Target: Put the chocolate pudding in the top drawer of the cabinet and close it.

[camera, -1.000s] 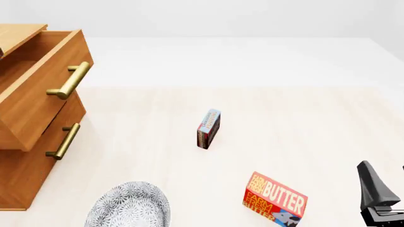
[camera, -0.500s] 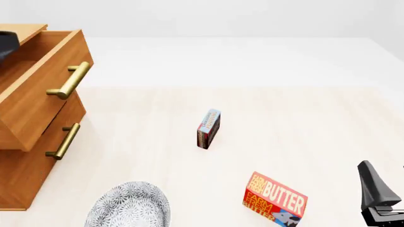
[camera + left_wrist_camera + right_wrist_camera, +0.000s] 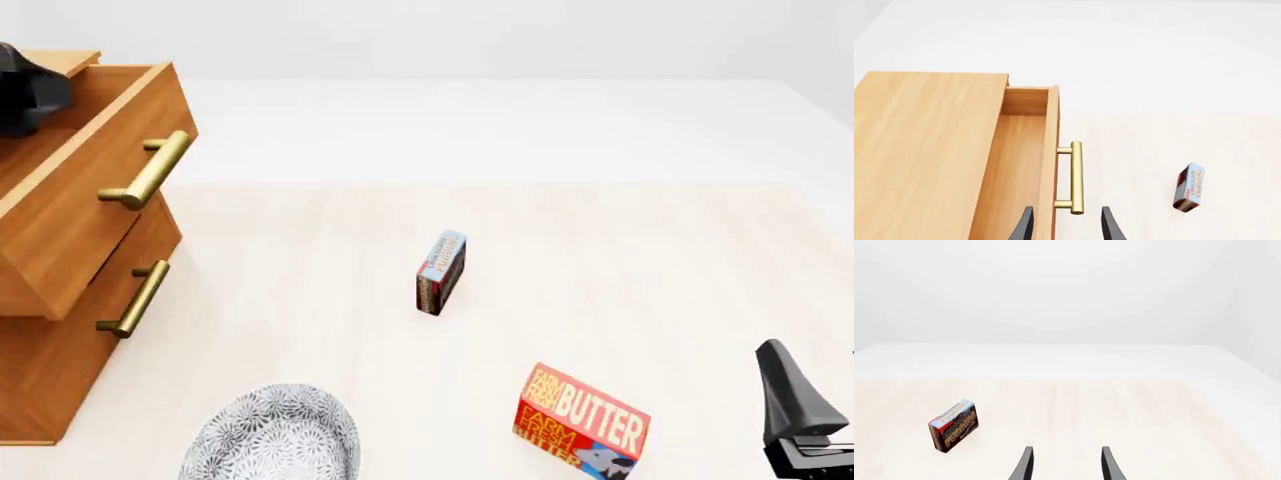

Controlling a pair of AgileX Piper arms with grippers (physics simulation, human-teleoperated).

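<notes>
Here, a single chocolate pudding (image 3: 442, 272) box stands on edge in the middle of the pale wooden counter (image 3: 641, 260), its light blue face turned sideways and its dark side reading "CHOCOLATE PUDDING" in the wrist views. One red box lettered "FARM FRESH BUTTER" (image 3: 582, 421) sits nearer the front edge, to the pudding's right, and one patterned grey-and-white bowl (image 3: 274, 439) shows at the bottom of the front view, to the pudding's left. At far left stands one orange-brown cabinet (image 3: 40, 395) with two stacked drawers, each carrying a brass bar handle; the top drawer (image 3: 94, 190) is pulled out and shows a bare wooden interior, while the lower drawer (image 3: 114, 290) is shut. The left end effector (image 3: 1064, 226) hangs above the top drawer's front edge, its two dark fingers parted and astride the near end of the upper handle (image 3: 1075, 177) in its wrist view, holding nothing; the pudding lies well apart from it, out on the counter on the far side of the handle. The right end effector (image 3: 1064, 465) sits low at the counter's near right corner, fingers likewise spread and empty, with the pudding well ahead of it and off to its left.
</notes>
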